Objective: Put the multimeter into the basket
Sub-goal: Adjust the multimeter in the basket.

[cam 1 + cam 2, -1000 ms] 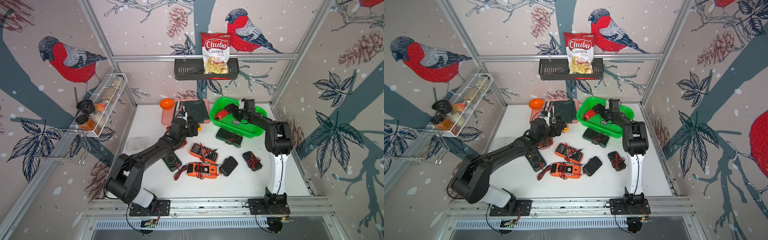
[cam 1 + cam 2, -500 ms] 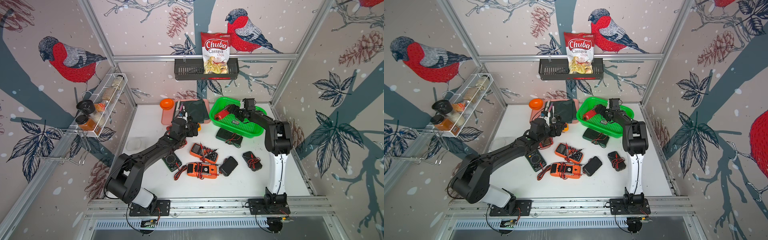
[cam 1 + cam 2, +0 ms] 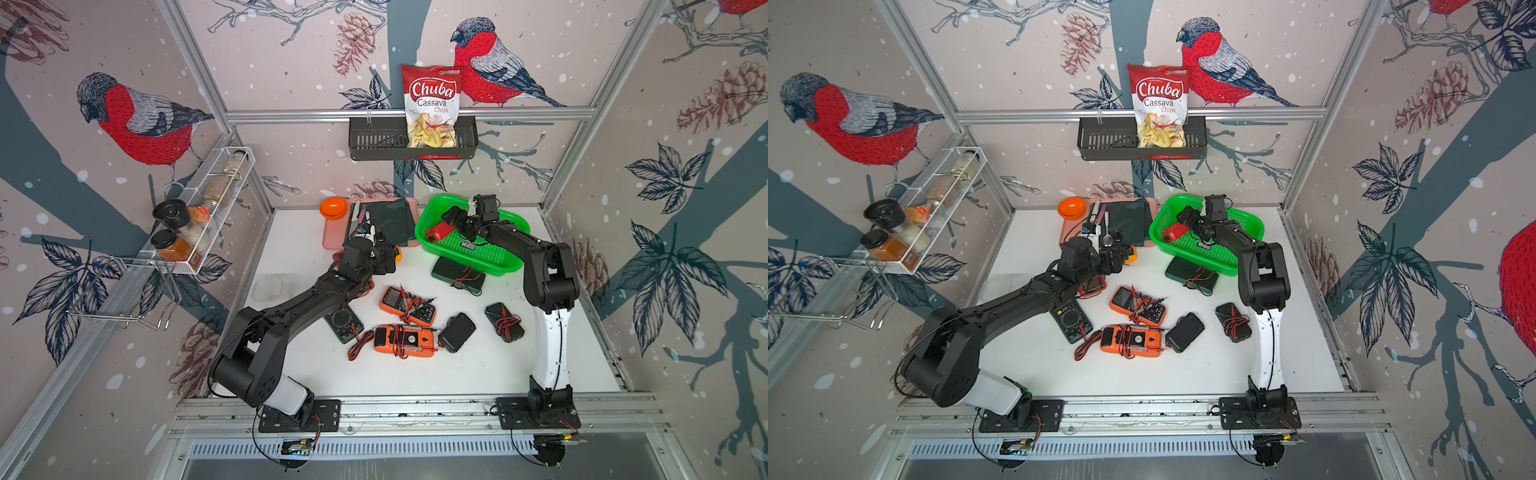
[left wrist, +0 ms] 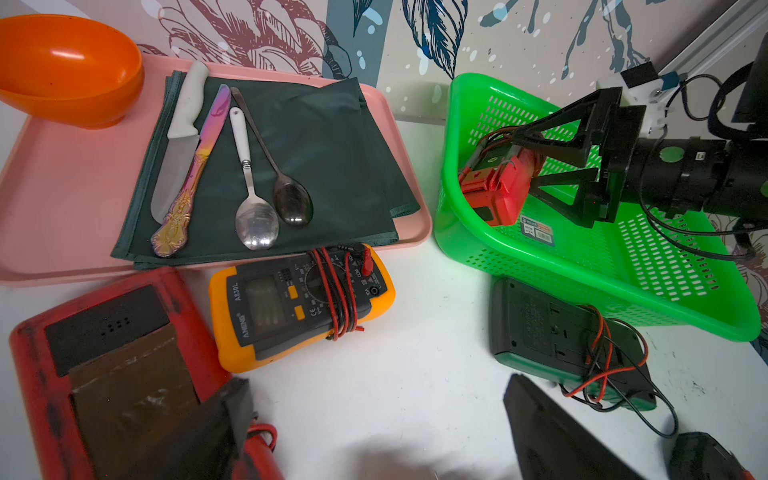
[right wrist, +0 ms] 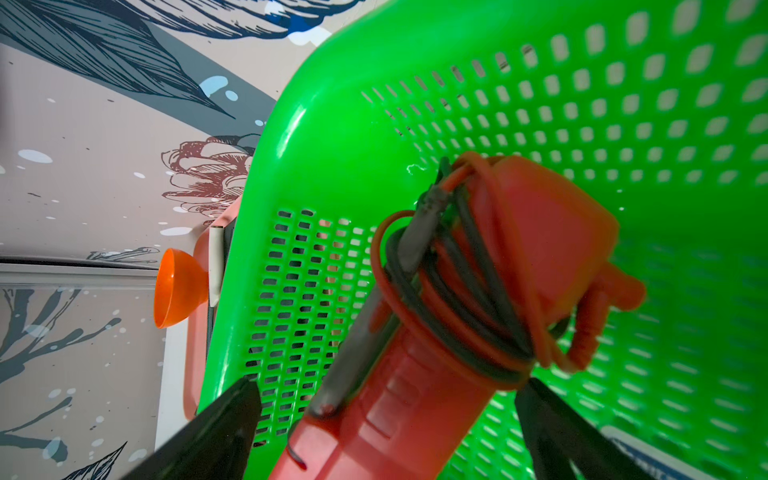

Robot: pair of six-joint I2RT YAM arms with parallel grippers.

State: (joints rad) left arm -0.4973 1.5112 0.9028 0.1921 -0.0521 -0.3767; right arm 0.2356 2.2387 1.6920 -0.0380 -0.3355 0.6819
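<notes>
Right hand [image 3: 454,222] has edged slightly toward 9 o'clock inside basket [image 3: 490,251]; left hand [image 3: 384,261] unmoved, fingers spread above bench [image 3: 415,374]. Right fingers spread wide, straddling red multimeter [image 3: 439,231], not pinching it. It lies tilted against basket's 9 o'clock wall. Open mesh floor toward 3 o'clock; pink tray [image 3: 332,232] just beside 9 o'clock rim.

surface: white table [image 3: 465,374] | lying on it: pink tray [image 3: 334,233], green basket [image 3: 498,258], orange multimeter [image 3: 405,340], green multimeter [image 3: 455,275], black multimeter [image 3: 457,332]
</notes>
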